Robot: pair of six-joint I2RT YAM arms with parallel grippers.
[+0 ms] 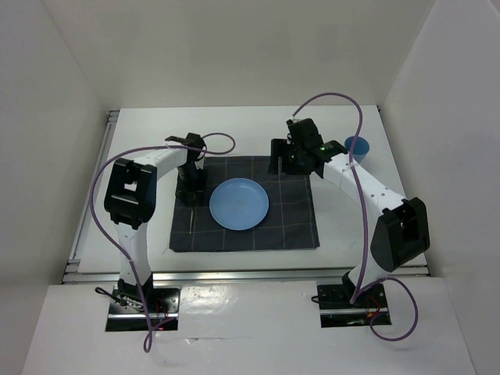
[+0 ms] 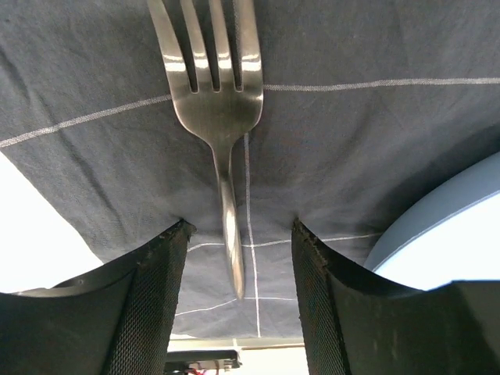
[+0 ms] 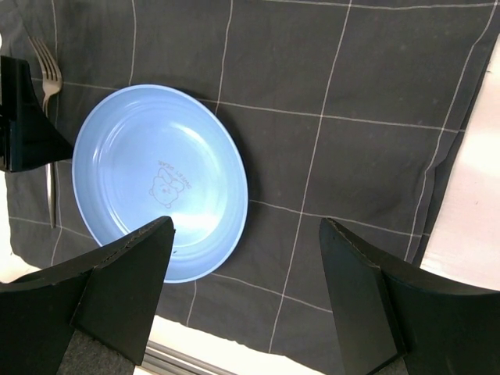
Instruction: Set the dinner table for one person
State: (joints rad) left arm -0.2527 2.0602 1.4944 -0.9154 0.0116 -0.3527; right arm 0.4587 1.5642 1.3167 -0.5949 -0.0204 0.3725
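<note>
The white dinner table (image 1: 234, 133) carries a dark grey checked placemat (image 1: 293, 223). A blue plate (image 1: 239, 204) lies in the middle of the mat. A steel fork (image 1: 191, 219) lies on the mat left of the plate. My left gripper (image 1: 190, 193) hangs just over the fork. In the left wrist view the gripper (image 2: 238, 234) is open, with the fork's (image 2: 219, 101) handle lying between its fingers, untouched. My right gripper (image 1: 281, 162) is open and empty above the mat's far right part. In its wrist view the gripper (image 3: 246, 226) looks down on the plate (image 3: 160, 180) and the fork (image 3: 48, 117).
A blue cup (image 1: 357, 148) stands on the table at the far right, behind my right arm. White walls enclose the table on three sides. An aluminium rail (image 1: 234, 272) runs along the near edge. Bare table shows right of the mat (image 3: 473, 203).
</note>
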